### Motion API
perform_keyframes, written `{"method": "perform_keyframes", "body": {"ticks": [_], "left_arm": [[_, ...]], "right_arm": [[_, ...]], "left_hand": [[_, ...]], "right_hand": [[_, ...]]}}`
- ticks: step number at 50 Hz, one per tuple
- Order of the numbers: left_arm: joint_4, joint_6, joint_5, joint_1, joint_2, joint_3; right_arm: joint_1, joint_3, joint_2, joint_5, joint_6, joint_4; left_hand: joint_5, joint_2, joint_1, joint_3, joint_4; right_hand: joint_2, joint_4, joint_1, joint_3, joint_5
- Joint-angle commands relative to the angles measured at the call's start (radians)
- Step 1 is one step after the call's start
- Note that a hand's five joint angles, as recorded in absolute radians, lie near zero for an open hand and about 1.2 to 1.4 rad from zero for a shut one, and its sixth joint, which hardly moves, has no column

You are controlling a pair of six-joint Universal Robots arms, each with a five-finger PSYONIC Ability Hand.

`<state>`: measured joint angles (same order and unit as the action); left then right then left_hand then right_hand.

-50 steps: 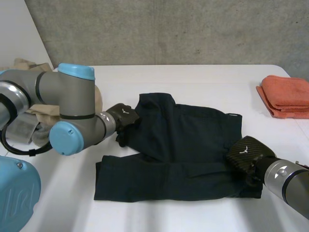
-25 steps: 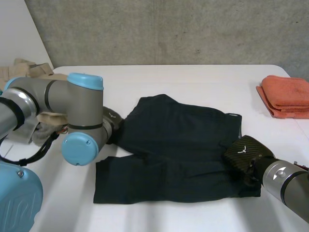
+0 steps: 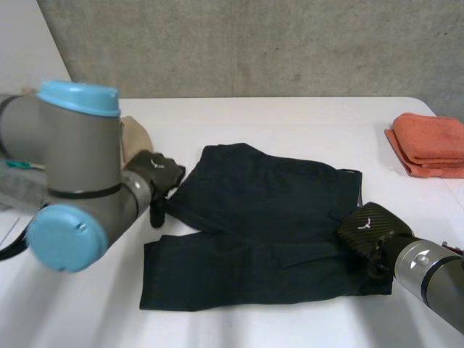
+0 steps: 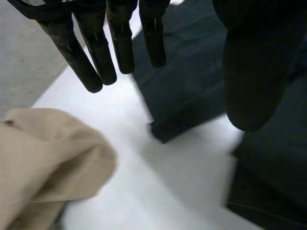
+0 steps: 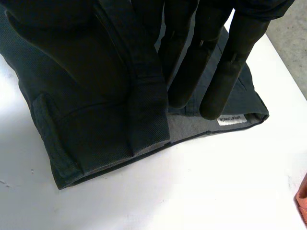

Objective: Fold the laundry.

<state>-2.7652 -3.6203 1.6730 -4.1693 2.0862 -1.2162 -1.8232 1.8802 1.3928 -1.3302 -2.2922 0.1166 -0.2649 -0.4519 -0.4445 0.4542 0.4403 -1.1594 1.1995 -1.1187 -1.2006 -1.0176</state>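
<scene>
You have the dark shorts [image 3: 261, 225] lying spread out flat in the middle of the white counter [image 3: 290, 119], legs toward your left arm and waistband toward your right. Your left hand [image 3: 158, 174] sits just beside the shorts' leg-side edge; in its wrist view the fingers [image 4: 120, 43] are straight and spread, the thumb [image 4: 254, 72] stands apart from them, and nothing is held between, with bare counter under the fingertips. A beige cloth [image 4: 43, 158] lies bunched nearby on that side. Your right hand [image 3: 366, 230] is on the waistband end of the shorts; there the fingers [image 5: 230, 62] pinch a raised fold of the waistband [image 5: 146, 105] against the thumb, near a small white label [image 5: 232, 120]. A folded orange towel [image 3: 431, 143] rests well apart, near the counter's far right edge.
</scene>
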Motion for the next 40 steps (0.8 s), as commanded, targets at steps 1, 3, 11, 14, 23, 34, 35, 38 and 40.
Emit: {"method": "perform_keyframes", "body": {"ticks": [1, 3, 11, 14, 23, 34, 35, 38, 40], "left_arm": [[0.012, 0.009, -0.153, 0.017, -0.045, -0.172], [0.012, 0.011, -0.145, 0.031, -0.017, -0.181], [0.026, 0.026, -0.076, 0.038, 0.034, -0.137], [0.024, 0.037, -0.065, 0.04, 0.02, -0.111], [-0.143, 0.023, 0.007, 0.034, 0.089, 0.134], [-0.263, -0.113, 0.036, 0.051, 0.503, 0.695], [-0.261, -0.122, 0.037, 0.051, 0.53, 0.733], [-0.263, -0.136, 0.043, 0.052, 0.609, 0.839], [-0.281, -0.138, 0.042, 0.052, 0.652, 0.895]], "right_arm": [[-0.001, 0.0, 0.005, 0.002, -0.003, -0.002], [-0.001, -0.001, 0.009, 0.0, -0.006, -0.002], [0.005, -0.006, 0.012, 0.0, -0.012, -0.003], [0.002, -0.021, 0.005, 0.0, -0.013, -0.014], [-0.008, -0.194, -0.135, -0.142, -0.134, -0.195], [-0.021, -0.457, -0.412, -0.241, -0.201, -0.442], [-0.022, -0.49, -0.454, -0.256, -0.196, -0.492], [-0.028, -0.552, -0.523, -0.282, -0.199, -0.572], [-0.031, -0.602, -0.573, -0.297, -0.19, -0.617]], "left_hand": [[-0.067, -0.055, -0.062, 0.053, 0.067], [-0.114, -0.102, -0.109, 0.099, 0.113], [-0.957, -0.944, -0.952, 0.942, 0.956], [-0.957, -0.944, -0.952, 0.942, 0.956], [-0.957, -0.944, -0.952, 0.942, 0.956], [-0.957, -0.944, -0.952, 0.942, 0.956], [-0.957, -0.944, -0.952, 0.942, 0.956], [-0.957, -0.944, -0.952, 0.942, 0.956], [-0.957, -0.944, -0.952, 0.942, 0.956]], "right_hand": [[-0.237, 0.197, -0.278, -0.196, -0.204], [-0.237, 0.197, -0.278, -0.196, -0.204], [-0.237, 0.197, -0.278, -0.196, -0.204], [-0.237, 0.197, -0.278, -0.196, -0.204], [-0.237, 0.197, -0.278, -0.196, -0.204], [-0.237, 0.197, -0.278, -0.196, -0.204], [-0.237, 0.197, -0.278, -0.196, -0.204], [-0.237, 0.197, -0.278, -0.196, -0.204], [-0.178, 0.138, -0.219, -0.137, -0.146]]}}
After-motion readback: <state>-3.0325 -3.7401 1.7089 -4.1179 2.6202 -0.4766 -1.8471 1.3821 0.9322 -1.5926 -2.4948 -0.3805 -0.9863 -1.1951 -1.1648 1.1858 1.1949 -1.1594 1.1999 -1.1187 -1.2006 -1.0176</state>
